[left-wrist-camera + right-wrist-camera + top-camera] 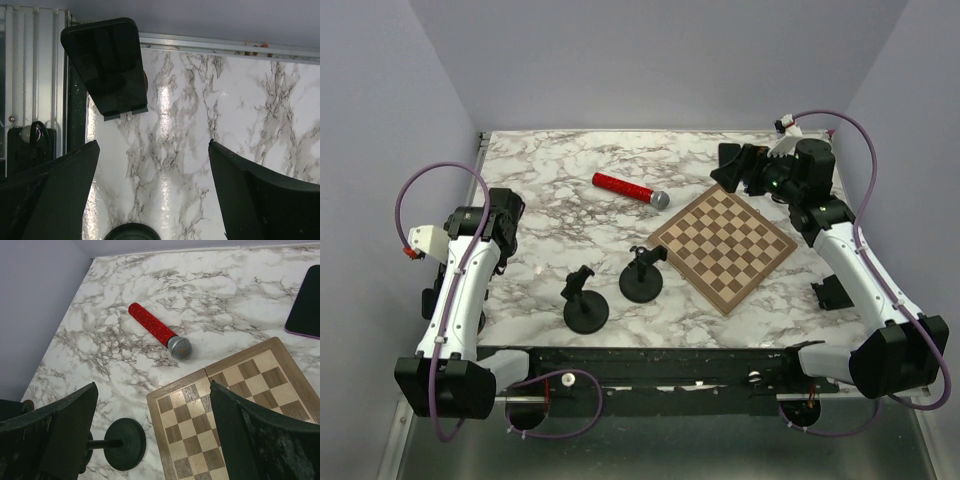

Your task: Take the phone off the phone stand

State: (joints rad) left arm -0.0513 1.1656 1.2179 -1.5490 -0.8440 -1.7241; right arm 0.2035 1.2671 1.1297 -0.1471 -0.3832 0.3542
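Phone (105, 65) sits in the upper left of my left wrist view, a dark slab leaning back with its lower edge caught on the two small lips of the stand (114, 117), close to the edge of the desk (250, 100). My left hand (152, 144) is spread wide and holds nothing. The phone lies above and left of the gap, not between the fingers. To do this well, I judge I should shift left and back until the slab is centred. Then I take it by its long sides above the lips and lift along its lean, so the stand is not dragged over. My right hand (152, 385) is also wide and empty; the other phone (307, 302) at the right edge of its frame lies flat, so I leave it
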